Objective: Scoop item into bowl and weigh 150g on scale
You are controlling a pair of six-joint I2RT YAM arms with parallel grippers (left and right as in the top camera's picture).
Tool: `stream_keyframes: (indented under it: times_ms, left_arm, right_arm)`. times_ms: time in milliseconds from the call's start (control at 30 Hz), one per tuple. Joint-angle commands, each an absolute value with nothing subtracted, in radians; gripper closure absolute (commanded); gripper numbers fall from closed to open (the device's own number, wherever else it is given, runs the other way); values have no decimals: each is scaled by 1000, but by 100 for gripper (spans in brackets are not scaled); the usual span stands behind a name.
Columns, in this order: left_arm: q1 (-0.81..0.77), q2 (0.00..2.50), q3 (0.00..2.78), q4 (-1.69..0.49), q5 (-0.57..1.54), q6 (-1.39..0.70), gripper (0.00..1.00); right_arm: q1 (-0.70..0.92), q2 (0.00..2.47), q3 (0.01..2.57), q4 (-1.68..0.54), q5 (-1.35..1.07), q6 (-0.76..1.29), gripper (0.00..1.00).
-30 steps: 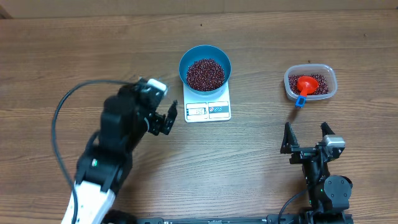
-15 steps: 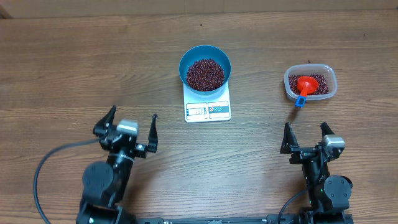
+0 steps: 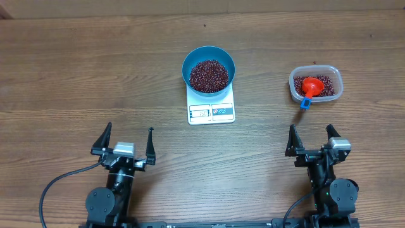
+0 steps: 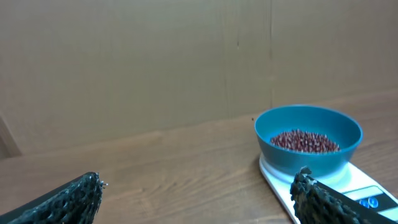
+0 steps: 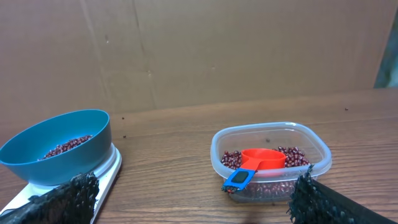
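The blue bowl (image 3: pixel 209 68) stands on the white scale (image 3: pixel 211 111) at the table's middle back, holding a heap of dark red-brown beans (image 3: pixel 209 75). Both wrist views catch the bowl (image 4: pixel 309 140) (image 5: pixel 57 146) on the scale (image 4: pixel 357 190) (image 5: pixel 106 171) too. My left gripper (image 3: pixel 127 142) is open near the front left, well short of the scale, nothing between its fingers. My right gripper (image 3: pixel 311 139) stands open at the front right, empty.
A clear plastic tub (image 3: pixel 316 84) at the back right holds more beans and an orange-red scoop (image 3: pixel 311 86) whose blue handle tip hangs over the tub's near rim (image 5: pixel 239 179). A brown cardboard wall runs behind the table.
My left arm has pulled back from beside the scale to the front left edge and is still moving there, jaws open throughout. The right arm has not moved.
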State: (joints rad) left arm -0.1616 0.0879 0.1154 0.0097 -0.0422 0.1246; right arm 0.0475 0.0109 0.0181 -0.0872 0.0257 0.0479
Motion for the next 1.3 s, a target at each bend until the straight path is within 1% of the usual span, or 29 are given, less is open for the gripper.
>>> stream_keyframes:
  times_ms: [0,233,500,1267]
  left_arm:
    - [-155,57,73,24,-52,105,0]
    - [-155,33,7,28,-55,105,0]
    - [-144,2,5,-79,-51,104,0]
    - [-144,5,5,-76,-29,104,0]
  right_arm:
    - [53,3,8,-82,23,44,0]
    - [53,3,8,-82,23,44,0]
    - [53,3,8,-82,23,44,0]
    - [53,3,8,-82,23,44,0]
